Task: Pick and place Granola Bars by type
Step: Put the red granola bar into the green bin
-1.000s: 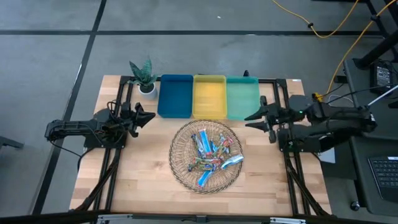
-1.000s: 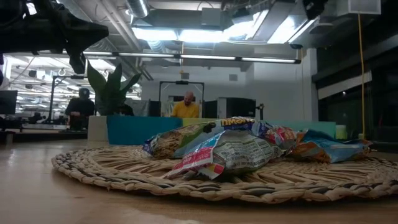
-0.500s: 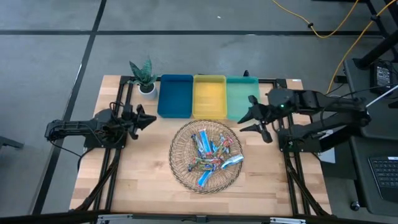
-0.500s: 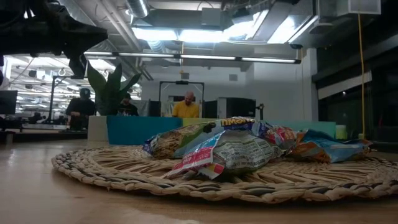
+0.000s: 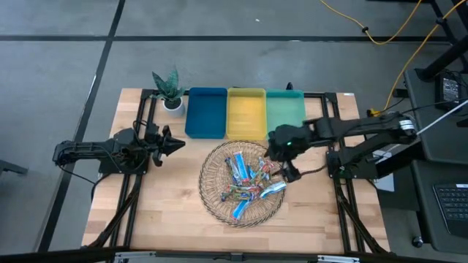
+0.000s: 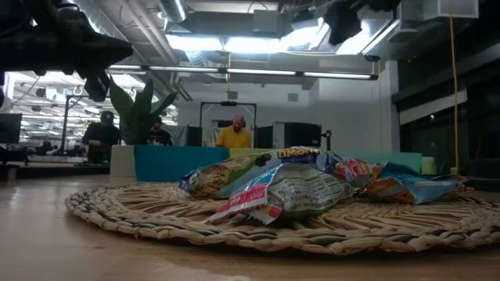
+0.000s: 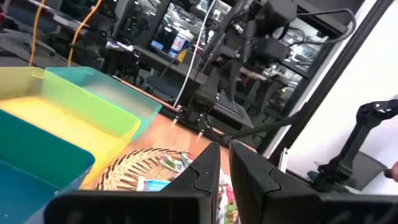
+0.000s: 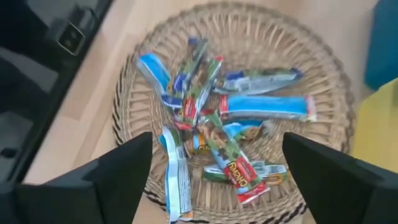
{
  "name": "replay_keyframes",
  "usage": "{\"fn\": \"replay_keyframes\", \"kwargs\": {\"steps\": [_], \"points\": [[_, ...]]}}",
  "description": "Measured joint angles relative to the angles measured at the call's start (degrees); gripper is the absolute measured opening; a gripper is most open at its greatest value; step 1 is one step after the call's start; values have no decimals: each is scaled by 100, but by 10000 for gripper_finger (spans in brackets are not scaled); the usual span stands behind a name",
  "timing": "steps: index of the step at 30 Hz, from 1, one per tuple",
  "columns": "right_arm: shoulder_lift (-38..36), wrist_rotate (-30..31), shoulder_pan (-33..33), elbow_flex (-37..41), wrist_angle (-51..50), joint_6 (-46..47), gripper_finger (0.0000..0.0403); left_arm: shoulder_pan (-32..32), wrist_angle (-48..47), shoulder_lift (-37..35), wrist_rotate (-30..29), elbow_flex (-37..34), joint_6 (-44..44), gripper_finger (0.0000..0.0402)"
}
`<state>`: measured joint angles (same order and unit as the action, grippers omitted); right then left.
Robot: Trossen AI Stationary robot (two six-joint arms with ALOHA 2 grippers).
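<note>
Several granola bars [image 5: 248, 180] in blue, silvery-blue and multicolour wrappers lie heaped on a round wicker tray [image 5: 213, 196] at the table's middle; the right wrist view shows the bars [image 8: 230, 127] from above. My right gripper [image 5: 283, 162] hangs open above the tray's right part. In its own view the gripper [image 8: 216, 142] has a finger on either side of the heap and touches nothing. My left gripper [image 5: 174, 145] waits shut at the table's left, pointing at the tray; its own view shows it [image 7: 224, 167] with nothing between the fingers.
A blue tray [image 5: 205, 113], a yellow tray [image 5: 246, 115] and a green tray [image 5: 286, 113] stand side by side along the far edge behind the wicker tray. A small potted plant [image 5: 169, 90] stands at the far left. People [image 6: 232, 134] show in the room beyond.
My right gripper has swung from the table's right edge toward the left, out over the right part of the wicker tray, and has tipped to look down on the bars. Its fingers have spread wider. The bars lie as before.
</note>
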<state>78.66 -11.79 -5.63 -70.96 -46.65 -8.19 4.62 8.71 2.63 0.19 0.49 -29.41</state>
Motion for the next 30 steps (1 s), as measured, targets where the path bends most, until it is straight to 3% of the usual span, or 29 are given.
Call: {"fn": "replay_keyframes", "kwargs": {"steps": [9, 18, 30], "points": [[1080, 80, -19, 0, 4, -4, 363, -2, 0, -1, 464, 0, 10, 31], [2161, 135, -19, 2, 61, -139, 363, -2, -239, -2, 505, 0, 9, 31], [3016, 758, -17, 4, 87, -61, 363, -2, -493, -2, 611, 0, -108, 31]]}}
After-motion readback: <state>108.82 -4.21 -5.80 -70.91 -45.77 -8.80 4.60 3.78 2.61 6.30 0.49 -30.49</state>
